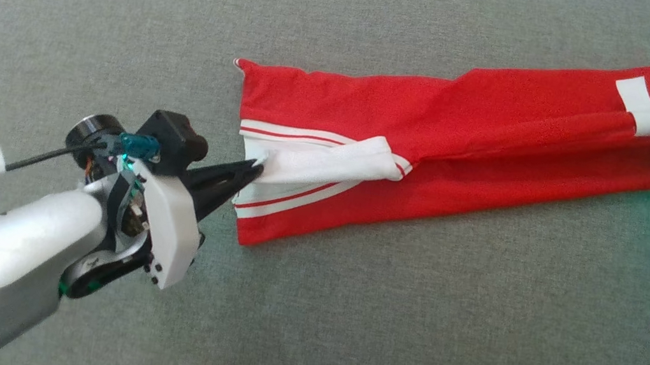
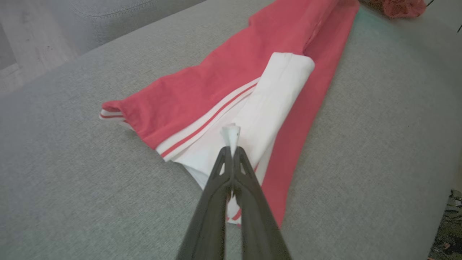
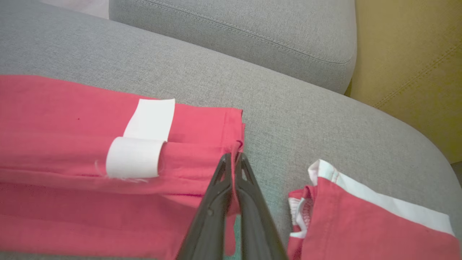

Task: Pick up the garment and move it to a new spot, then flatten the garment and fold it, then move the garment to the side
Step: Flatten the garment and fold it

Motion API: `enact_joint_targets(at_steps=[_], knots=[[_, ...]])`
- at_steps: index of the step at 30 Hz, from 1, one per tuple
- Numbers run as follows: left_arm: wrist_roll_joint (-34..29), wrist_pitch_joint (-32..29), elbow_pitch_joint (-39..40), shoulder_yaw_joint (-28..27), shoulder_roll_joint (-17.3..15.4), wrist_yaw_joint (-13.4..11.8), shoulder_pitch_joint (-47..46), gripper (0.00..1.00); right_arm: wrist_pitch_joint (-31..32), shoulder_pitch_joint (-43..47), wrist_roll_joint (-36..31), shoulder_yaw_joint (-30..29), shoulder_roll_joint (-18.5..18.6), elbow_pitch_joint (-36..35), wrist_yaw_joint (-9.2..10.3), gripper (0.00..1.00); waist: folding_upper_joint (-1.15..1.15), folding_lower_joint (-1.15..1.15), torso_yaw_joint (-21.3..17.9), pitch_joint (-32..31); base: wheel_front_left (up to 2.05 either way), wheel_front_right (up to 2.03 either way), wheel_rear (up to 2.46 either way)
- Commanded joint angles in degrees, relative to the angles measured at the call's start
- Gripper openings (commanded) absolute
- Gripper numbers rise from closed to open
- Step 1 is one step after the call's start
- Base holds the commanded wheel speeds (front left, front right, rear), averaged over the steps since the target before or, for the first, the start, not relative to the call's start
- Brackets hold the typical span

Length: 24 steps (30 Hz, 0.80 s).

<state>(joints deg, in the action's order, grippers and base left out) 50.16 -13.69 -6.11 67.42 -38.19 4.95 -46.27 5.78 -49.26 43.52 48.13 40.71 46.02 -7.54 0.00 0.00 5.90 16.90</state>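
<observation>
left gripper [image 2: 231, 150] clamped shut on the white end of garment [image 1: 502, 119]; right gripper [image 3: 235, 156] clamped shut on its opposite red end. It's stretched between the 2, folded lengthwise, lying on the grey cushion [image 1: 344, 314].

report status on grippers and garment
Both shut: left gripper on white trim, right gripper on hem. Between them the red garment lies stretched on grey cushion. Possible obstacle: second red garment beside right gripper.
</observation>
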Motion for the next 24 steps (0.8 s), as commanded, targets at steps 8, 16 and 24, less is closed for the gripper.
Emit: enact_joint_targets(at_steps=[8, 16, 24], knots=[[0.6, -3.0, 4.2, -0.9, -3.6, -0.8, 0.0, 0.0, 1.5, 0.0, 2.3, 5.0, 2.8, -1.1, 0.05, 0.0, 0.0, 0.0, -0.8, 0.3, 0.0, 0.0, 0.0], [0.5, -3.2, 3.7, -0.1, -2.6, -1.3, 0.7, 0.86, 1.8, -1.3, 4.3, 7.2, 2.8, 0.6, 0.05, 1.0, 0.0, 0.0, -1.8, 0.0, 0.0, 0.0, 0.0], [-1.2, 7.9, 2.1, -7.1, -0.2, -9.9, 0.1, 1.0, -6.0, -5.4, 9.7, 1.6, 0.9, -1.2, 0.05, 1.0, 0.0, 0.0, -3.2, -2.5, 0.0, 0.0, 0.0]])
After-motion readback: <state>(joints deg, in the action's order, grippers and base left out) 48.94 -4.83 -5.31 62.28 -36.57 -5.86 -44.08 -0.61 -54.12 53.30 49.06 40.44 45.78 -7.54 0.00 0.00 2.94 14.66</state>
